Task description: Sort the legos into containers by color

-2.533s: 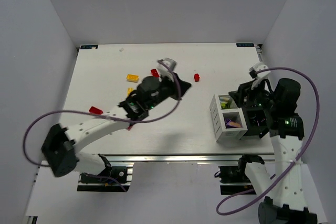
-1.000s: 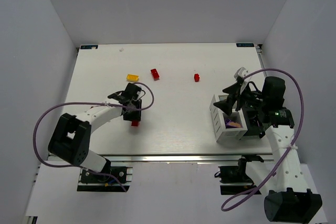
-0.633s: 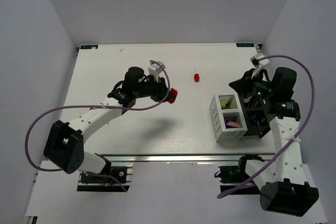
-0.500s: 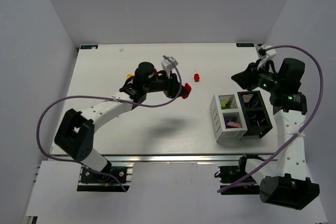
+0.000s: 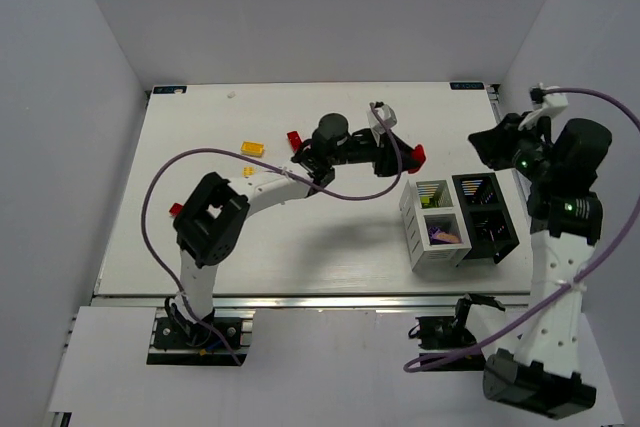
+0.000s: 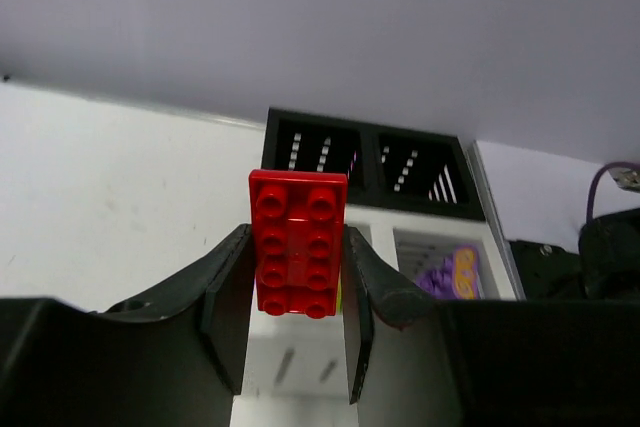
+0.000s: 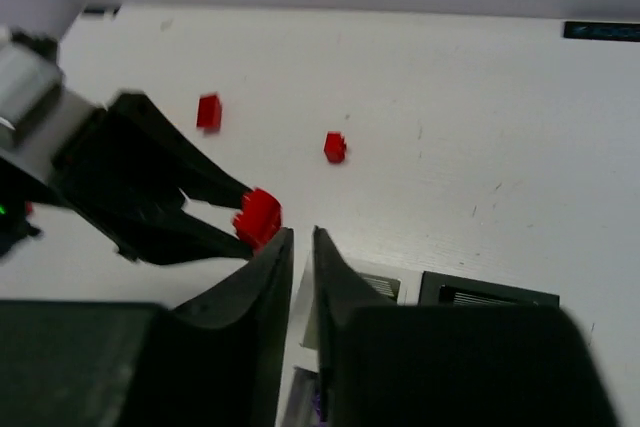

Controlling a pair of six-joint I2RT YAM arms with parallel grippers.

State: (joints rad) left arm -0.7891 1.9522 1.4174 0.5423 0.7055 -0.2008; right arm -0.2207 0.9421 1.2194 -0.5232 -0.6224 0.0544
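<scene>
No legible text, number or brand in any view. Dark label strip [image 7: 600,32] on the flat white table [image 7: 480,107], far ahead and to the right of the right gripper [image 7: 302,237]: pale marks on it, too blurred to read. Matching dark strip [image 5: 170,89] at the far left corner, well left of the left gripper [image 6: 297,237]: too small to read. Orange lego beside the purple legos, beyond the left gripper and to its right: no letters made out.

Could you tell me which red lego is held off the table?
The flat eight-stud red brick gripped in the left hand; the other red legos lie loose on the table.
</scene>
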